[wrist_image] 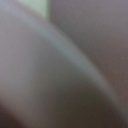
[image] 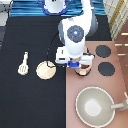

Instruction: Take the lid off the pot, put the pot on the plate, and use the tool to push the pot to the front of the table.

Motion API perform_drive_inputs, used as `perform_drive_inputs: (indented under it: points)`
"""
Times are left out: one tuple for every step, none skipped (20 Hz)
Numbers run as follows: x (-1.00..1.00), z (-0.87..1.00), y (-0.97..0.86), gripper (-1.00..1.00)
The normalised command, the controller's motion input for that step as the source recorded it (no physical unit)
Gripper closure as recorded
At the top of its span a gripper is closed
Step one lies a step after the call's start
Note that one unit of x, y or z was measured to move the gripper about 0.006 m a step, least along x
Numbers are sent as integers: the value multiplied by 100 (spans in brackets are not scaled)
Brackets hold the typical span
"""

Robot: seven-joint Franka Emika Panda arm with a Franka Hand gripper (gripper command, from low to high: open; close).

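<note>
On the black table (image: 30, 100), the tool (image: 23, 63) lay near the left edge with the plate (image: 46, 70) just beside it, both bare and untouched. The gripper (image: 80, 66) hung low over the pot (image: 83, 70) at the stove panel's (image: 110, 85) left edge, hiding most of it; I couldn't tell its grip. The big grey pan (image: 95, 105) sat toward the panel's bottom, two burners (image: 105, 60) toward the top.

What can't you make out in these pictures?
- Pot: in the exterior view it is mostly hidden under the gripper, which hangs right over it on the stove.
- Lid: it shows in neither view. The arm may be covering it.
- Wrist view: it shows only a blurred pale curve, too close to name.
</note>
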Motion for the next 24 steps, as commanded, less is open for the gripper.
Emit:
perform_drive_inputs:
  points:
    - [-8, 0, 0, 100]
    - [-8, 0, 1, 100]
    - [-8, 0, 1, 100]
    - [-7, 0, 2, 100]
    - [-5, 0, 2, 100]
    - [-4, 1, 2, 100]
    - [-2, 5, 1, 100]
    - [0, 8, 1, 100]
    - [0, 11, 0, 100]
    - [0, 14, 0, 100]
    - [0, 16, 0, 100]
    - [0, 19, 0, 100]
    - [0, 22, 0, 100]
    - [1, 30, 0, 100]
    - [3, 36, 0, 100]
    - [6, 45, 0, 100]
    - [7, 56, 0, 100]
    - [7, 71, 0, 100]
    - [8, 89, -7, 100]
    - [6, 98, -13, 100]
    - [2, 100, -22, 100]
    - [0, 100, -30, 100]
    - [0, 100, -39, 100]
    - [-11, 100, -47, 100]
